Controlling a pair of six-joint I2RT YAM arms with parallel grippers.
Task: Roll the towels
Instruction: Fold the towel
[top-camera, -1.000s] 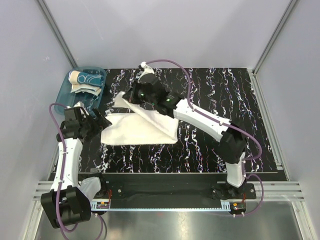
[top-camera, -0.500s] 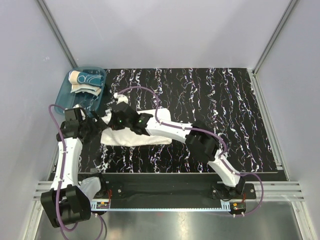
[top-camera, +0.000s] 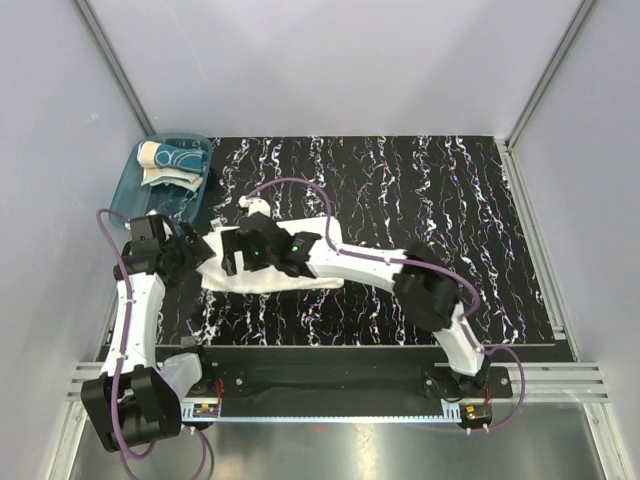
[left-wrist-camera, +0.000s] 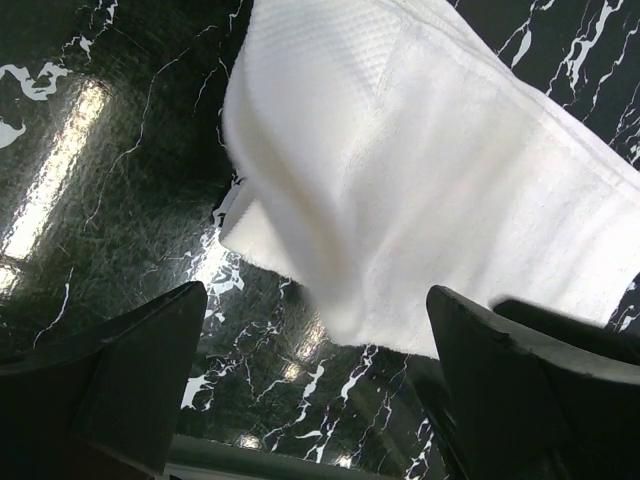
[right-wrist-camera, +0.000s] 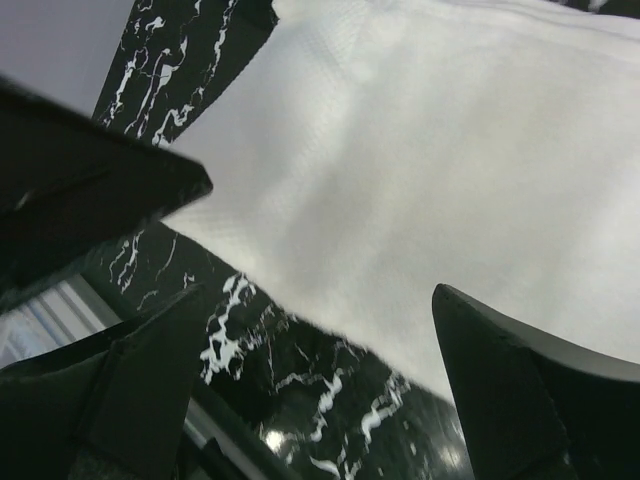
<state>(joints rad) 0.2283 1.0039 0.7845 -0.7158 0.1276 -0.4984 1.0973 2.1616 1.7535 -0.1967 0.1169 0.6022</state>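
Top external view: we see the left hand (top-camera: 198, 248), fingers apart, at the left end of the large white terry towel (top-camera: 255, 283) folded on the black marbled surface (top-camera: 450, 200). The right hand (top-camera: 233, 260) is spread wide over it, gripping nothing. Farther back, the small cream-tan teal-printed towel (top-camera: 170, 160) lies in the translucent teal plastic tub (top-camera: 125, 195).

Prob. 2 towels (top-camera: 300, 281), 1 tub (top-camera: 128, 190)
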